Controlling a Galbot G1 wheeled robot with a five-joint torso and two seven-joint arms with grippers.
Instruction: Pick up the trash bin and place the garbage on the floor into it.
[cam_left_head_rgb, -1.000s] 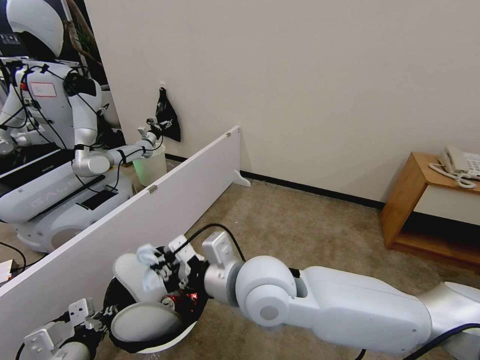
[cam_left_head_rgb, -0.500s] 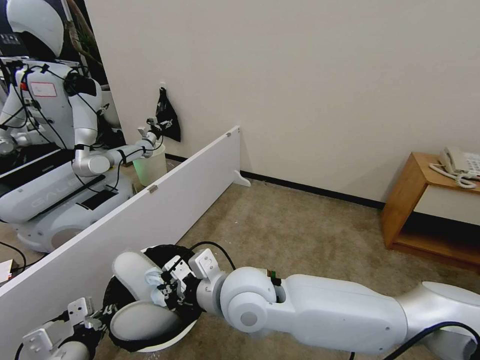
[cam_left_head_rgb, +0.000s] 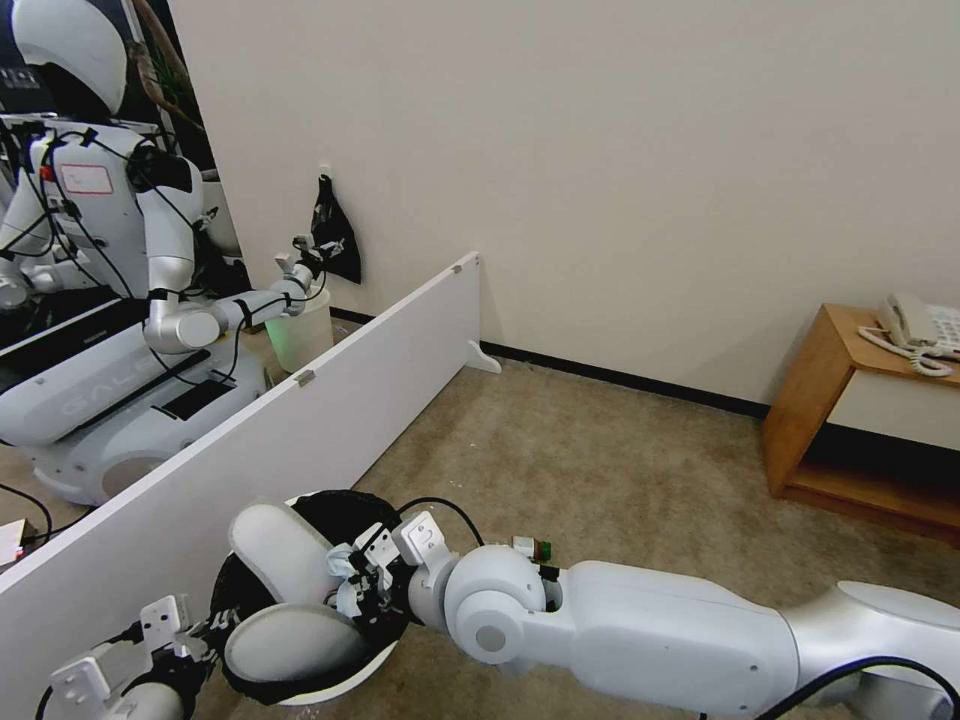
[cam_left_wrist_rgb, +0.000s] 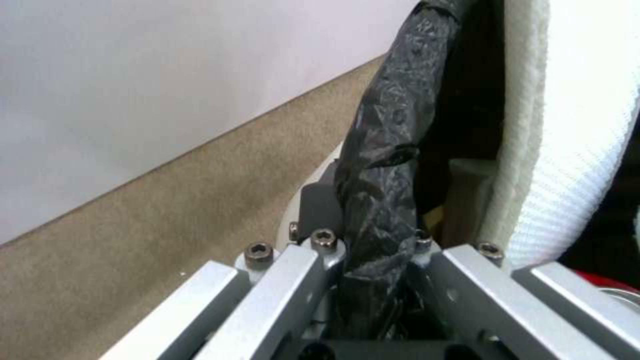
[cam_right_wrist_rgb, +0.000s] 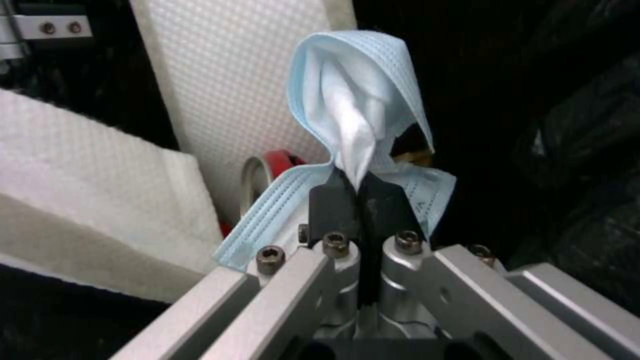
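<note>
The trash bin (cam_left_head_rgb: 330, 498), white with a black bag over its rim, stands at the lower left of the head view on the beige carpet floor (cam_left_head_rgb: 600, 470). Two white slippers (cam_left_head_rgb: 280, 550) stick out of it. My left gripper (cam_left_head_rgb: 190, 640) is shut on the bin's bagged rim (cam_left_wrist_rgb: 387, 150), which the left wrist view shows pinched between the fingers. My right gripper (cam_left_head_rgb: 355, 590) is down inside the bin's mouth, shut on a pale blue-and-white mask (cam_right_wrist_rgb: 360, 115). A red can (cam_right_wrist_rgb: 277, 160) lies in the bin behind the mask.
A long white partition board (cam_left_head_rgb: 300, 420) runs along the left, close to the bin. Behind it stand another robot (cam_left_head_rgb: 100, 250) and a pale bin with a greenish glow (cam_left_head_rgb: 298, 335). A wooden side table with a phone (cam_left_head_rgb: 860, 400) is at the right wall.
My right gripper, still holding the mask, has dropped from above the bin's rim down into its mouth, and the right arm has lowered and drawn back. The left gripper and bin are unmoved.
</note>
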